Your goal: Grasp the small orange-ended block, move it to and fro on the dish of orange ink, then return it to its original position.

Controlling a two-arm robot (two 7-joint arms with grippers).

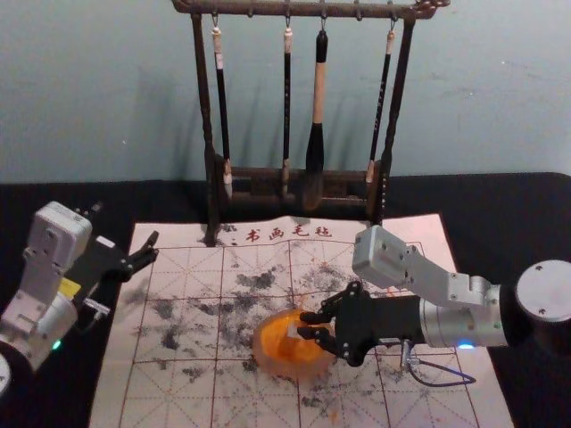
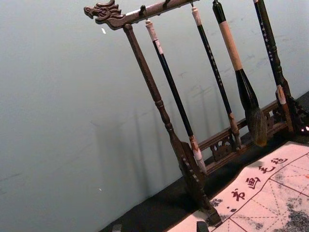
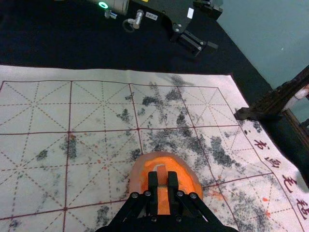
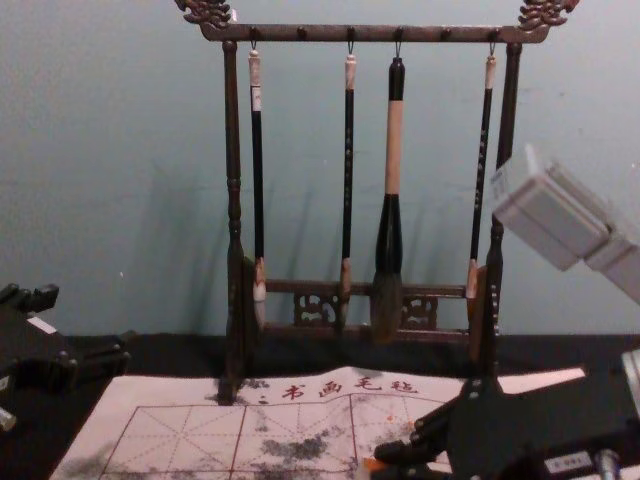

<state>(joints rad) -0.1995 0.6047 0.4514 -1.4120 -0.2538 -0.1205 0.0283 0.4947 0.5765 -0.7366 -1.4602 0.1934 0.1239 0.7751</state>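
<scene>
In the head view my right gripper [image 1: 314, 326] is over the round dish of orange ink [image 1: 274, 350], shut on the small block [image 1: 293, 331]. The right wrist view has the block [image 3: 161, 176] pinched between the fingertips of my right gripper [image 3: 162, 181], above the dish [image 3: 136, 177]; whether it touches the ink I cannot tell. In the chest view my right gripper [image 4: 383, 462] comes in from the lower right. My left gripper [image 1: 143, 254] stays parked at the left, beyond the mat's edge, with its fingers spread apart.
A dark wooden rack [image 1: 203, 107] with several hanging brushes stands at the back of the gridded, ink-stained mat [image 1: 192, 267]. One thick brush [image 4: 390, 230] hangs among thinner ones. Black cloth [image 1: 482, 201] surrounds the mat.
</scene>
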